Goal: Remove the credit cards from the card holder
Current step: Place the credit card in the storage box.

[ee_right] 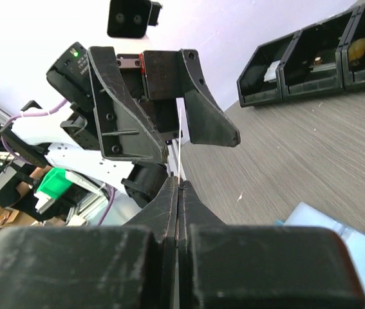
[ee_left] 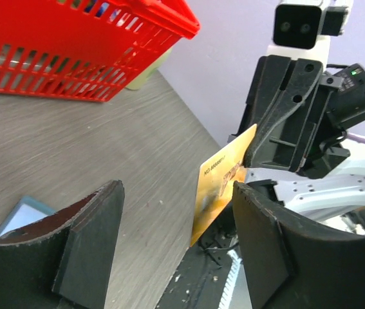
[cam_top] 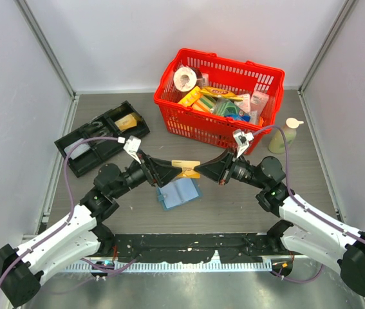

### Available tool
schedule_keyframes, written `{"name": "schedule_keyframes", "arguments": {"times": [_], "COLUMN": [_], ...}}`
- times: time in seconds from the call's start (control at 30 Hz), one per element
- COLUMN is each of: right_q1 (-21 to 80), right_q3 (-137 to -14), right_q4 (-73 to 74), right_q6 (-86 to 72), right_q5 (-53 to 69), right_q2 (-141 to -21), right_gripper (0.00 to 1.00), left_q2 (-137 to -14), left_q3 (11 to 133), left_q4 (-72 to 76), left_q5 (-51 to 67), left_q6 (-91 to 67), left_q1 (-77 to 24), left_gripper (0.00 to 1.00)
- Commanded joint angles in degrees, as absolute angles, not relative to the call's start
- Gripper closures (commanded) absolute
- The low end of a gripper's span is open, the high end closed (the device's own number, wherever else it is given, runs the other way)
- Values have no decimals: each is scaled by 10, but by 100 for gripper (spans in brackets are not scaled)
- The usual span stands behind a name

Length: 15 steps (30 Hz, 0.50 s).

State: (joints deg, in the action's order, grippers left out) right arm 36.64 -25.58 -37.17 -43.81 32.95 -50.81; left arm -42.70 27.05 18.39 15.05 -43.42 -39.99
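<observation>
While the right pincer (cam_top: 199,172) is clamped shut on one end of an orange card (cam_top: 187,166), the left pincer (cam_top: 172,172) stands wide open, its pads (ee_left: 89,248) spread to either side of the card's other end. The card hangs on edge in the air between the two pincers, which meet tip to tip. Just below them, the blue wallet (cam_top: 179,193) lies open on the table (cam_top: 246,206). A red basket (cam_top: 169,77) of goods sits beyond the right pincer, and a black tray (cam_top: 102,138) lies beyond the left.
</observation>
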Motion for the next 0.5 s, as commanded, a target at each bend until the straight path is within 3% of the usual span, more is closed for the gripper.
{"name": "schedule_keyframes", "arguments": {"times": [0.0, 0.27, 0.37, 0.43, 0.47], "right_q1": [365, 363, 359, 357, 354], "right_q3": [-251, -236, -231, -231, -232], "right_q4": [-453, -500, -501, -494, -484], "right_q6": [-468, -504, -506, -508, -508], "right_q5": [312, 312, 305, 300, 298], "right_q2": [-505, -528, -530, -527, -526], "right_gripper": [99, 99, 99, 96, 85], "left_q2": [-431, -435, -440, -440, -439], "left_q3": [263, 262, 266, 268, 269], "left_q4": [284, 302, 306, 303, 294], "left_q5": [181, 194, 198, 192, 181], "left_q6": [-488, -501, -502, -499, -496], "left_q1": [-396, -396, -396, -395, -393], "left_gripper": [33, 69, 89, 100, 100]}}
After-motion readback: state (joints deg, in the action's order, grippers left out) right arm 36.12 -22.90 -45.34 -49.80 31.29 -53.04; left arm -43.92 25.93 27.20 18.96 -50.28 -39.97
